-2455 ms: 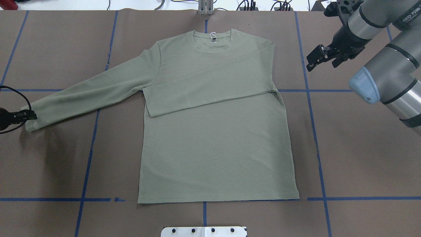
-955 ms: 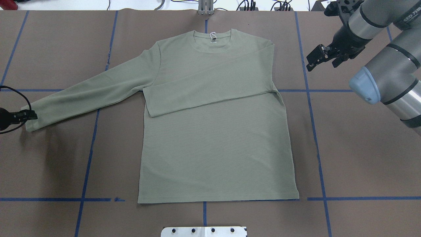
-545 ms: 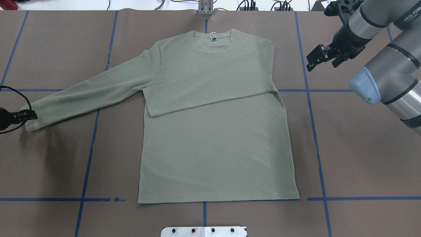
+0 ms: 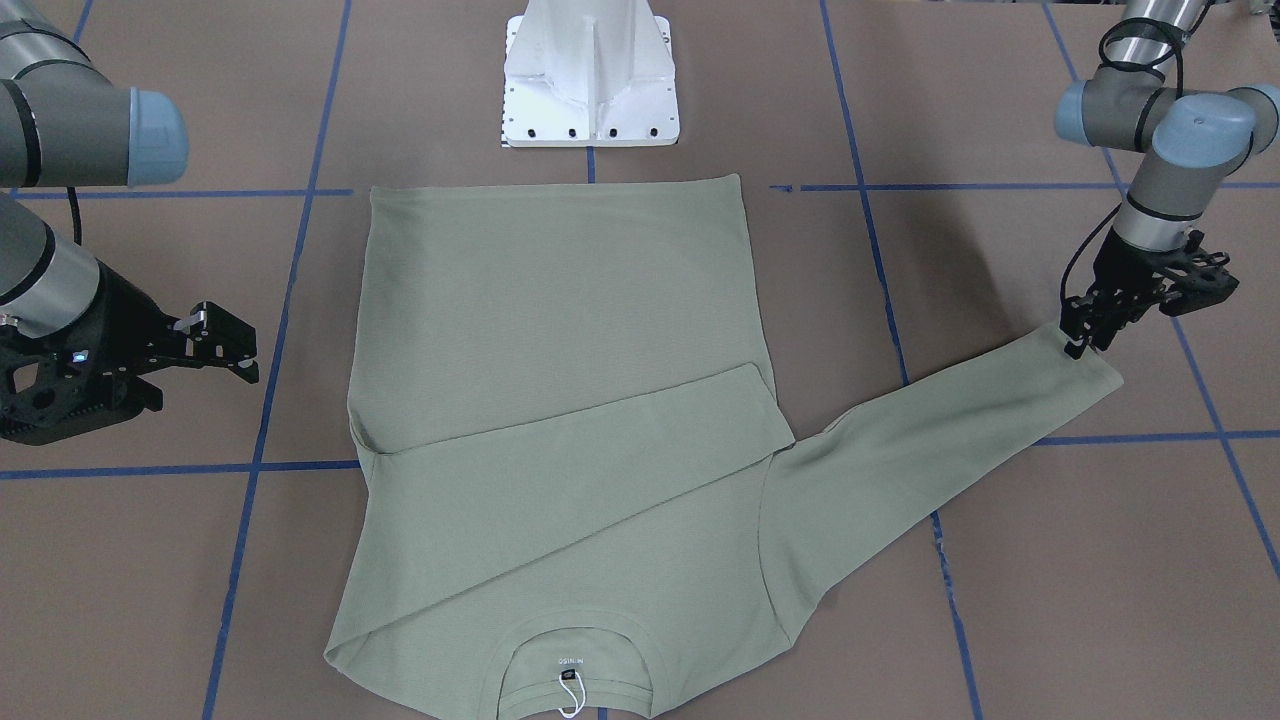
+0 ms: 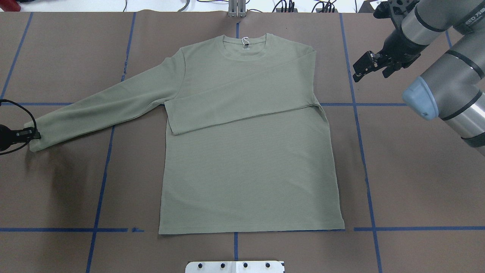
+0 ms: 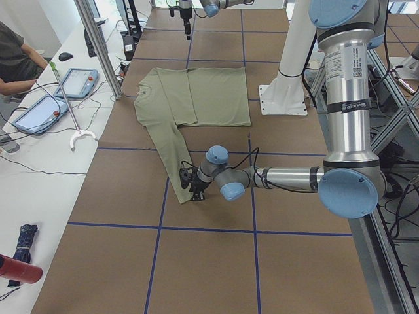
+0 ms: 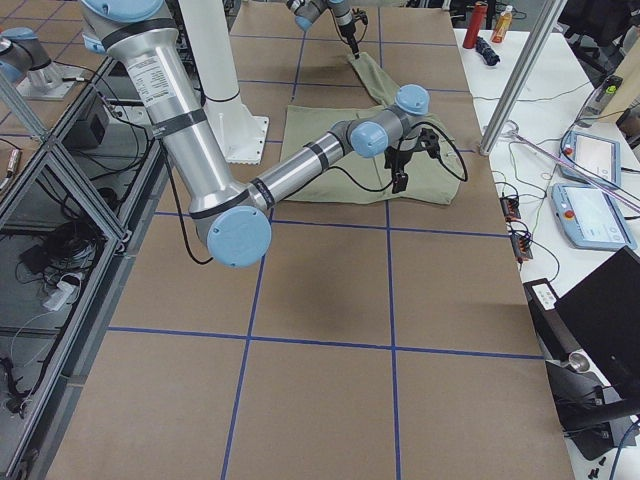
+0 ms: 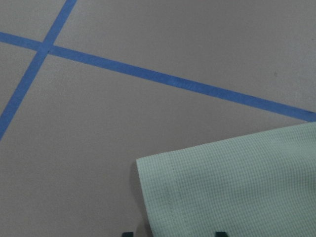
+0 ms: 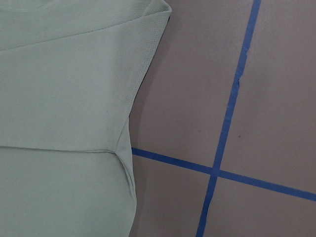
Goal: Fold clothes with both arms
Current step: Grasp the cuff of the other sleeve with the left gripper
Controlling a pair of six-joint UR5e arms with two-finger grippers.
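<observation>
— Where is the shirt [image 5: 246,170]?
— Flat on the brown counter [image 5: 416,182], with the collar [image 5: 244,48] away from the robot and a white tag [image 5: 245,40] at the neck. One sleeve [image 5: 242,102] is folded across the chest. The other sleeve [image 5: 94,110] lies stretched out to the robot's left.
— And the left pincer [image 5: 33,133]?
— The overhead view cuts it off at the edge and shows only that it sits at the outstretched cuff [image 8: 232,187]. The front-facing view shows the whole wrist angled down onto that cuff. The left wrist camera adds two dark fingertips [image 8: 220,233] standing apart, with cuff cloth between them.
— The right pincer [image 5: 370,75]?
— Its jaws are apart in both the overhead and front views. It is over bare counter just beside the folded shoulder, clear of the cloth. Its wrist camera shows no fingers, only that shoulder edge and a cross of blue tape [image 9: 215,173].
— Do the side views add anything?
— The left one shows a person [image 6: 14,59] seated near tablets [image 6: 75,82]
</observation>
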